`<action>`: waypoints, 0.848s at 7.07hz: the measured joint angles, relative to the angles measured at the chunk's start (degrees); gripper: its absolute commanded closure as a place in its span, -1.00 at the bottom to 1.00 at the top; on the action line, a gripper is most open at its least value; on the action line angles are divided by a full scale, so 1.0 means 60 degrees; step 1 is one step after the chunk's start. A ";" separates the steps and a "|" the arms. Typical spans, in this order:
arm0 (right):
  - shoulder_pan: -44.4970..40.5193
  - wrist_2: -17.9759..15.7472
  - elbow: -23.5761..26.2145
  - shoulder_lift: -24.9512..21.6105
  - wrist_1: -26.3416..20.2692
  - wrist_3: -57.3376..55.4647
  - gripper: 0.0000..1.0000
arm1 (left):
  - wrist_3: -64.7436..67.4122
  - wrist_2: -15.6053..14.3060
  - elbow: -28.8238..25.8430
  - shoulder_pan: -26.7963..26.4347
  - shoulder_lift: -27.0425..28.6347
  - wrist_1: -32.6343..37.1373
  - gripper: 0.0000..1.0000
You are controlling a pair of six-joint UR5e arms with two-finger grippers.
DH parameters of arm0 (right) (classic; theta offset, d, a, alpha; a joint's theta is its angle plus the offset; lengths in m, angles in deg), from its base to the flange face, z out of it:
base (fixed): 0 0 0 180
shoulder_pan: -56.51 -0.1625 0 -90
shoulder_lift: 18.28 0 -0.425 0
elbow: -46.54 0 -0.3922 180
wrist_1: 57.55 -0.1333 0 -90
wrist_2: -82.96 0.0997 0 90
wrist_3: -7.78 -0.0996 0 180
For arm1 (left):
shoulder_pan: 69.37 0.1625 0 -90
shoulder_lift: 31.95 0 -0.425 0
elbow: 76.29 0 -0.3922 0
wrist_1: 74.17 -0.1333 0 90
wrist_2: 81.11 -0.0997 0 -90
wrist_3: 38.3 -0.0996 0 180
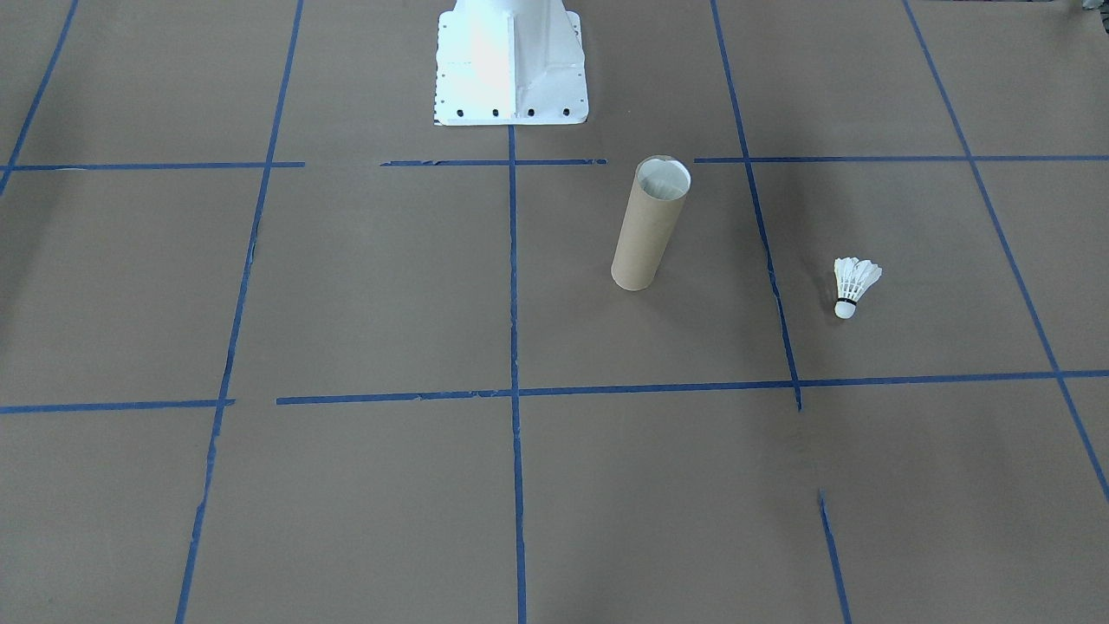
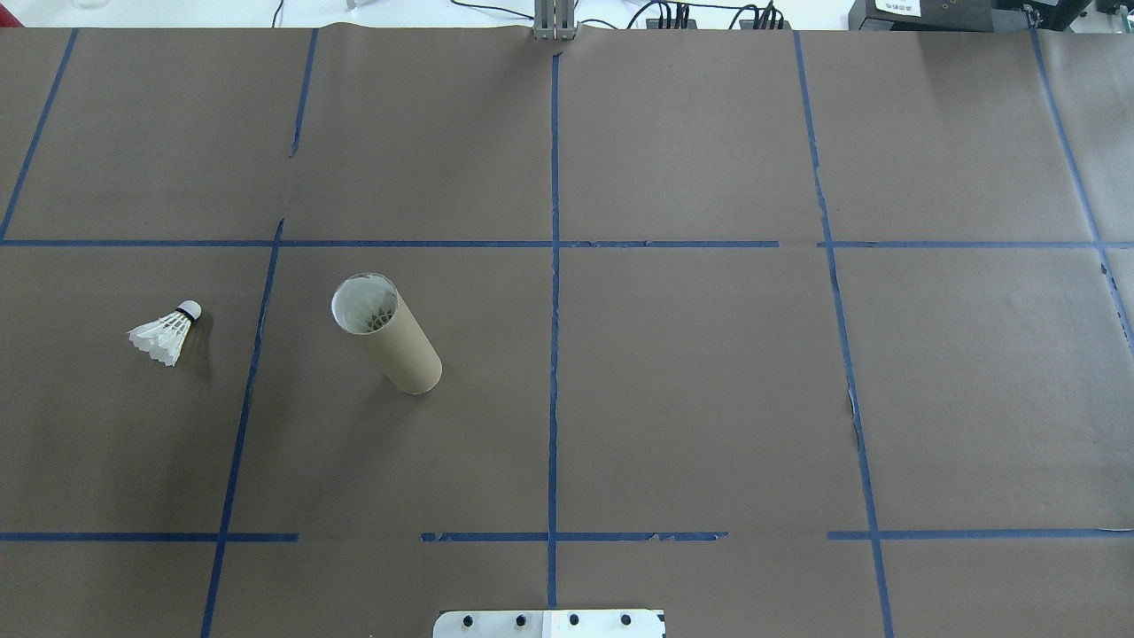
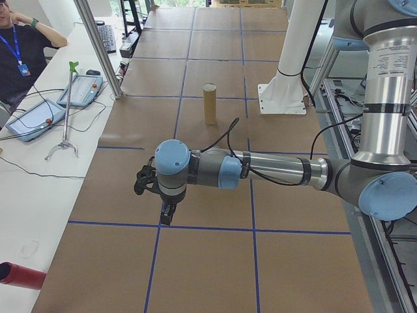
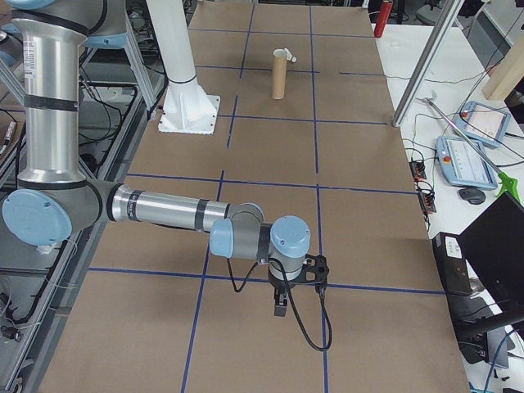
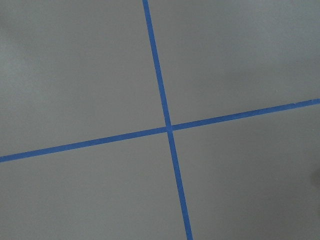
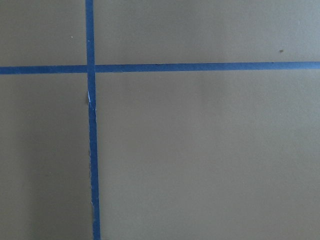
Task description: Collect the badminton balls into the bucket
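One shuttlecock point(image 2: 166, 337) lying beside upright tube point(image 2: 390, 338) | no legible writing | tools' state unclear

I count 1 small white feather shuttlecock point(image 2: 168, 334) lying loose on the brown paper, plus feathers of at least 1 more inside the tube, number unclear. There is 1 tall brown cardboard tube point(image 2: 387, 333), 1 white metal base plate point(image 1: 511, 62), and 2 grey robot arms.
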 measured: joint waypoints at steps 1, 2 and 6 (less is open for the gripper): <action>0.0000 0.0000 0.0000 0.0000 0.0000 0.0000 -1.00 | -0.0014 -0.0011 0.0027 0.0000 -0.0017 0.0003 -1.00; 0.0000 0.0000 0.0000 -0.0003 0.0000 0.0000 -1.00 | -0.0035 -0.0026 0.0060 0.0000 -0.0009 0.0021 -1.00; 0.0000 0.0006 0.0000 -0.0003 0.0000 0.0000 -1.00 | 0.0343 0.0008 -0.0240 0.0017 0.0609 0.0833 -1.00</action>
